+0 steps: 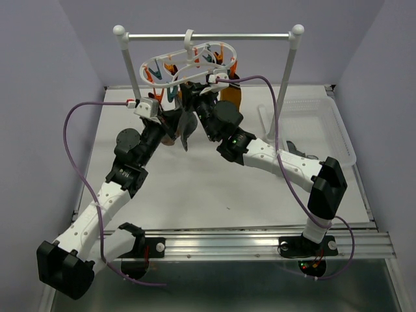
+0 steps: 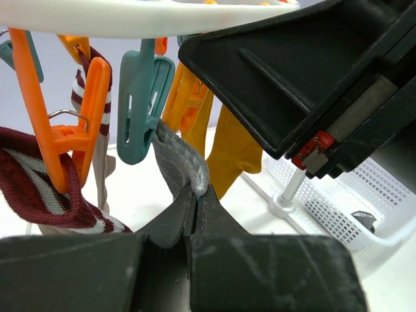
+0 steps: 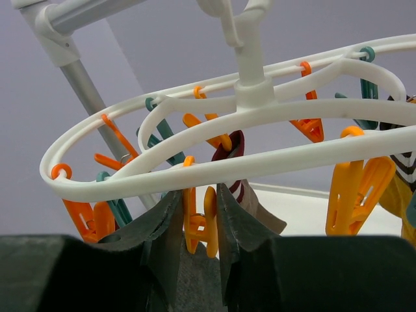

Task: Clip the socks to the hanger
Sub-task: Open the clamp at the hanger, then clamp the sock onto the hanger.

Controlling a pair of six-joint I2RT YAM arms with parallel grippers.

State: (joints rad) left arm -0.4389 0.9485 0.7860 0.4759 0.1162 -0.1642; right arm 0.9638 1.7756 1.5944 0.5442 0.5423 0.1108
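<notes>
The white oval hanger (image 1: pixel 151 63) hangs from the rail, with orange and teal clips round its ring (image 3: pixel 162 177). My left gripper (image 2: pixel 198 192) is shut on the cuff of a grey sock (image 2: pixel 185 159), held up just under a teal clip (image 2: pixel 140 104). My right gripper (image 3: pixel 198 195) reaches up from below the ring, and its fingers press both sides of an orange clip (image 3: pixel 209 224). The grey fabric shows dark beneath that clip. A mustard sock (image 2: pixel 234 153) and a maroon-striped sock (image 2: pixel 39 188) hang clipped on the hanger.
A silver rail (image 1: pixel 208 36) on white posts carries the hanger. The white plastic basket (image 1: pixel 338 123) stands at the right of the table with a dark sock in it. My right arm's black body (image 2: pixel 312 78) fills the upper right of the left wrist view.
</notes>
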